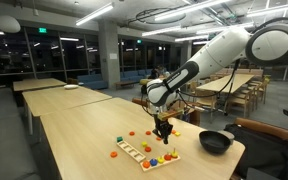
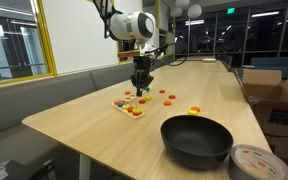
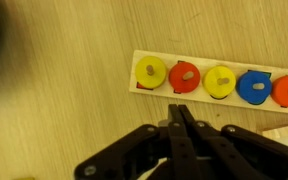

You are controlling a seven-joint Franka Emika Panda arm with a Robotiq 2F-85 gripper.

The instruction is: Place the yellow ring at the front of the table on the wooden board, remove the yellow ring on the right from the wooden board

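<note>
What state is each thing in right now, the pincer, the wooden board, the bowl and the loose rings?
Pincer: shut, nothing visible between its tips.
Wooden board: lying flat, five rings seated on it.
Black bowl: upright, empty.
Loose rings: scattered flat on the table.

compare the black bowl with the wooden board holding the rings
The black bowl is round, deep and dark; the wooden board is flat, rectangular and pale. The bowl looks empty; the board carries a row of coloured rings. The bowl sits away from the shut tool; the board lies just below it. Both rest on the table.
</note>
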